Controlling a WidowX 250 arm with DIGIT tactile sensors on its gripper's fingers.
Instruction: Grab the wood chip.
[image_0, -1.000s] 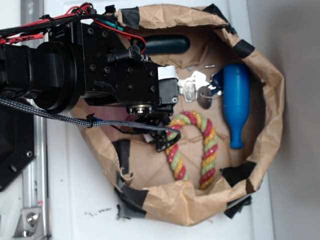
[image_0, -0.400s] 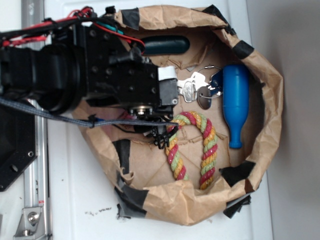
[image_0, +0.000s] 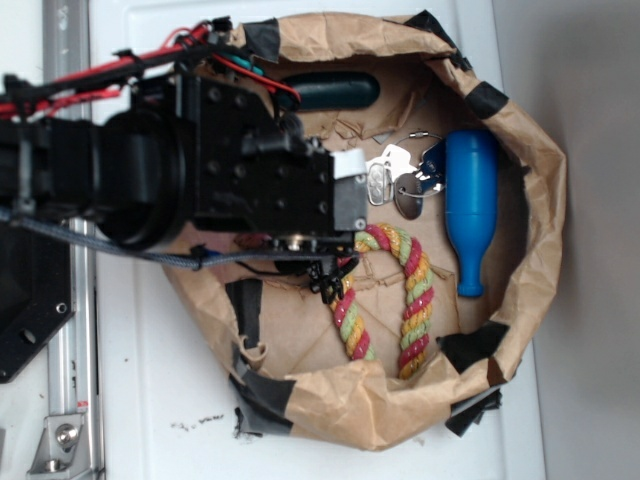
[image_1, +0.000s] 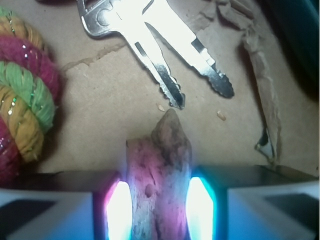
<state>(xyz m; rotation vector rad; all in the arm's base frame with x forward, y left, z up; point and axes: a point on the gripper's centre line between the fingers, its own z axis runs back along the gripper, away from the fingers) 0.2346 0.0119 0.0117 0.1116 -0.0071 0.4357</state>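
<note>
Jaws sit on either side of the wood chip (image_1: 161, 170), so the gripper (image_1: 160, 207) is basically straddling it already. In the wrist view the glowing pads look pressed right up to its flanks, though glare makes it hard to say whether they're truly clamped or just touching. Chip's long axis runs straight out from between the pads, pointed tip aimed at the keys (image_1: 155, 55), which lie just past it on the paper. The rope ring (image_1: 25, 100) is off to one side, apart from the chip. Compared with a second ago, the arm has shifted a bit further into the paper bag (image_0: 520, 130), towards the keys.
</note>
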